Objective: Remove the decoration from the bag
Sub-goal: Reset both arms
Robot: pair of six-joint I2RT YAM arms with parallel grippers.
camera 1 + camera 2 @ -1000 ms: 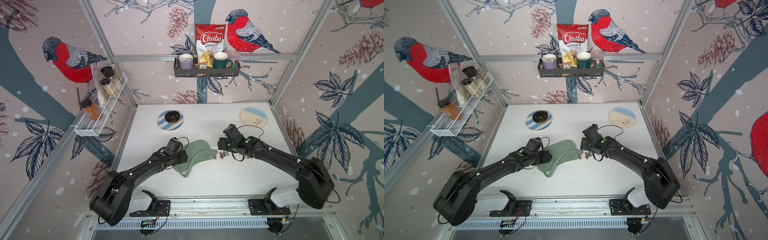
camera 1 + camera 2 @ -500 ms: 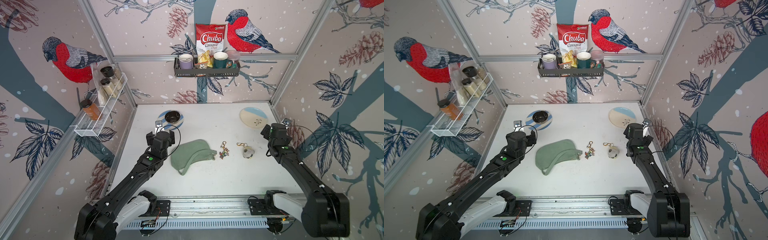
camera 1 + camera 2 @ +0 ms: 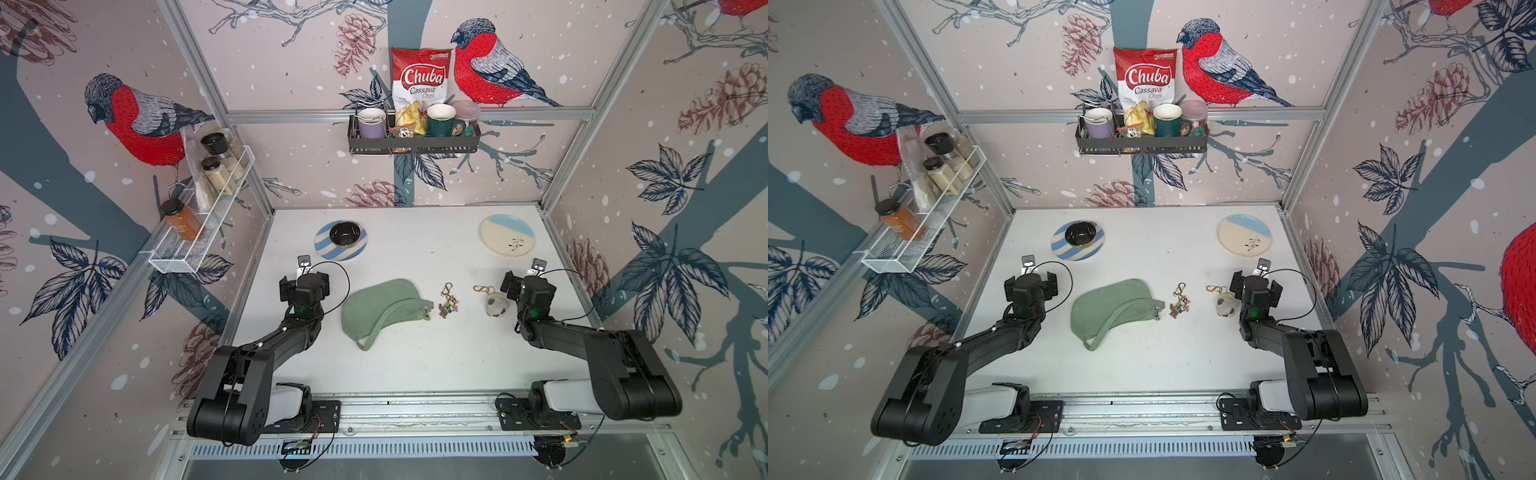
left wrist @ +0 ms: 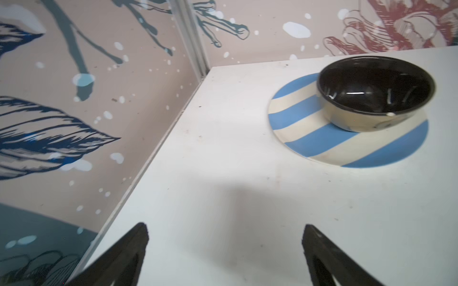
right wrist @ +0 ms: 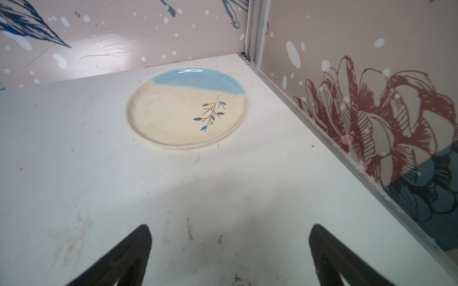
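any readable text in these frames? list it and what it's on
"Chuba": red-and-white snack bag standing in the black wall rack.
"Cassava Chips": same bag, below the brand.
Too small to read: the small green logo at the bag's top corner.
No other text readable.

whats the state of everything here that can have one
bag: lying flat on table, no charm attached
colourful charm: loose on table, beside bag, detached
ball charm: loose on table, apart from bag
black bowl: upright on striped plate, empty
cream plate: bare
left tool: open, empty
right tool: open, empty
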